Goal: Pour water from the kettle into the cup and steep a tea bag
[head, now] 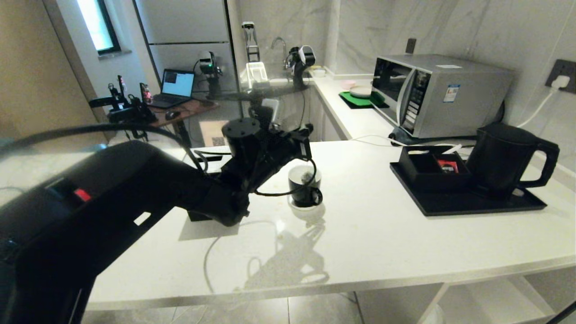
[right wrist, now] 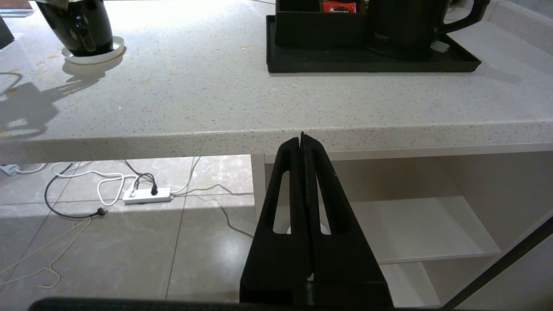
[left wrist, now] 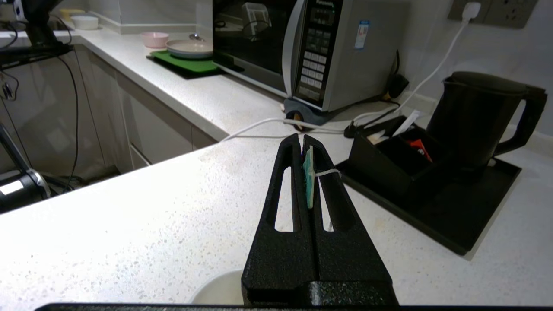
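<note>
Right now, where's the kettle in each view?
Head: kettle far right, on the black tray.
Left wrist: kettle upper right, past the left claw.
Right wrist: kettle top edge, right of centre.
Shared landmark: the tray.

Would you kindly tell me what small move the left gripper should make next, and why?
Probably a gentle dip up and down. The left gripper is shut on the small green paper tag with its white string, directly above the small black mug with the white inside on its white saucer, where the pale tea bag seems to hang at the rim.
</note>
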